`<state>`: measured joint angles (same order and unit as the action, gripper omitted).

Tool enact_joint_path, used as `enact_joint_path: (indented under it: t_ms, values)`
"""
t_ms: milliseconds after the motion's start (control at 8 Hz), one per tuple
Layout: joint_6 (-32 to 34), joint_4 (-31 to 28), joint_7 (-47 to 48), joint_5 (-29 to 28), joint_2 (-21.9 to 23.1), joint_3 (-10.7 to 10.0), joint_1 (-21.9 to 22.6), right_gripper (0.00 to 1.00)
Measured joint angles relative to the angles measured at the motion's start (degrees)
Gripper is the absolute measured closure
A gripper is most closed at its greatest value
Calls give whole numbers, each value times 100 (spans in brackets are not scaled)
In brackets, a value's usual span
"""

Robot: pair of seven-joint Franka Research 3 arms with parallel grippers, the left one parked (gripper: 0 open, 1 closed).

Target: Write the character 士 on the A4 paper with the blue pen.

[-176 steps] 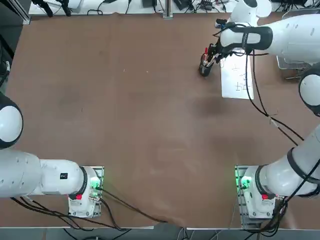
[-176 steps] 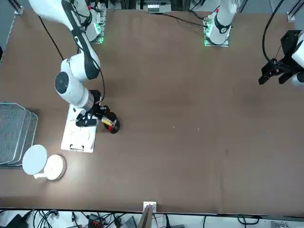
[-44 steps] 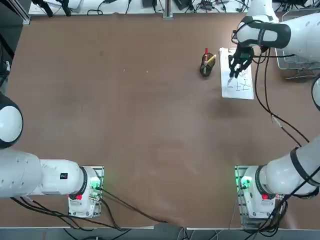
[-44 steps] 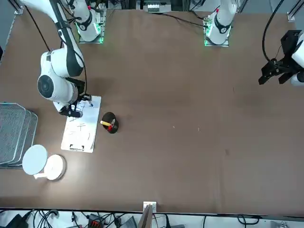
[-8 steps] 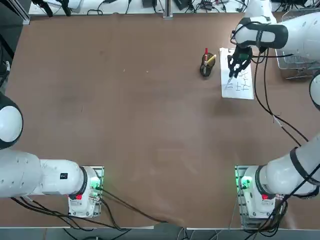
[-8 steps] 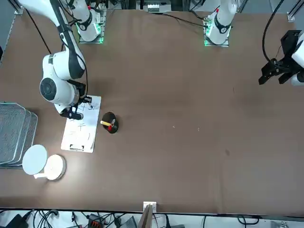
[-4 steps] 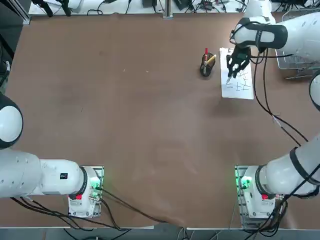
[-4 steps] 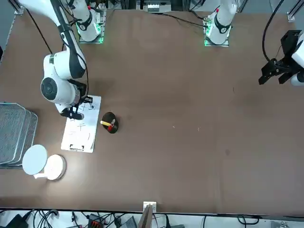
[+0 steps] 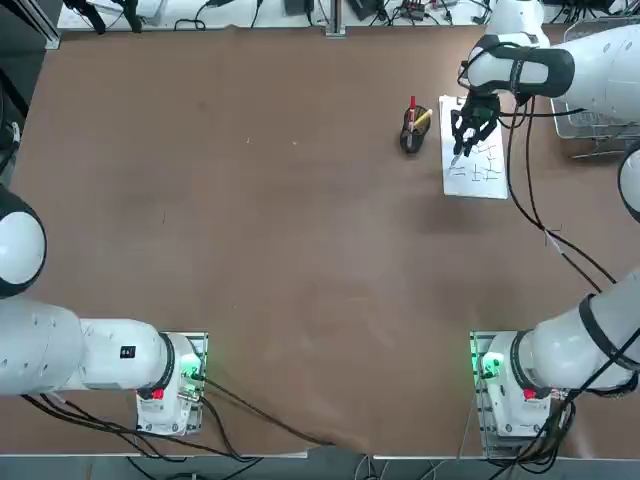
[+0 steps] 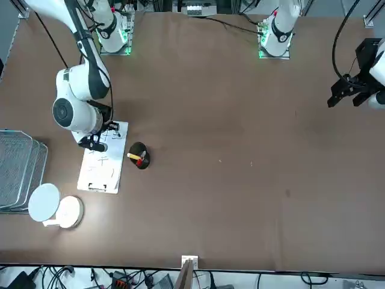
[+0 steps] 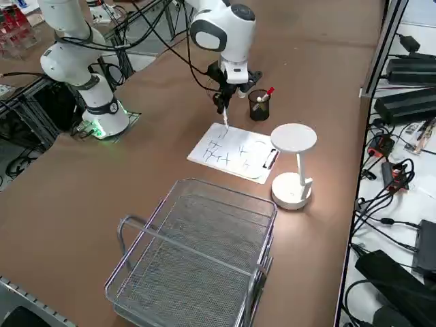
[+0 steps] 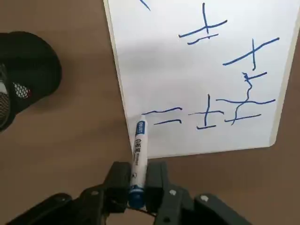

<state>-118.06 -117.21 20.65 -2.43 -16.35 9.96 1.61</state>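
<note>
Our right gripper (image 12: 139, 180) is closed on the blue pen (image 12: 139, 154), one finger on each side of it. We hold the pen by its blue end, over the edge of the A4 paper (image 12: 187, 70), and its tip is at the start of a short blue line. The paper lies on the brown table (image 9: 270, 220), and it has blue marks on it. Two short lines, one near the other, are by the pen tip, and little crosses with lines are next to them and further up the sheet. A small metal clip (image 10: 97, 187) sits at one short edge.

Just beside the paper we see a black pen cup (image 11: 259, 105). A red-topped pen (image 11: 266, 94) and a yellow pen (image 10: 133, 156) stick out of it. The cup is the thing nearest to our gripper on that side, and it does not touch the paper.

Near the clip edge there is a white stand (image 11: 293, 139) with a round top and a round foot. A big wire basket (image 11: 197, 255) is on the table too, apart from the paper. Black cables (image 9: 530, 180) hang from our arm, and from above they pass over part of the paper.
</note>
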Motion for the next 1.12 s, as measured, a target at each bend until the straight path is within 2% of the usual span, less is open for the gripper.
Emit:
enact_joint_path:
  t_ms: [250,1125]
  values:
    - [37,39,-49,41,20,49,1,79]
    - [222,117,-482,390,128,18,-32,79]
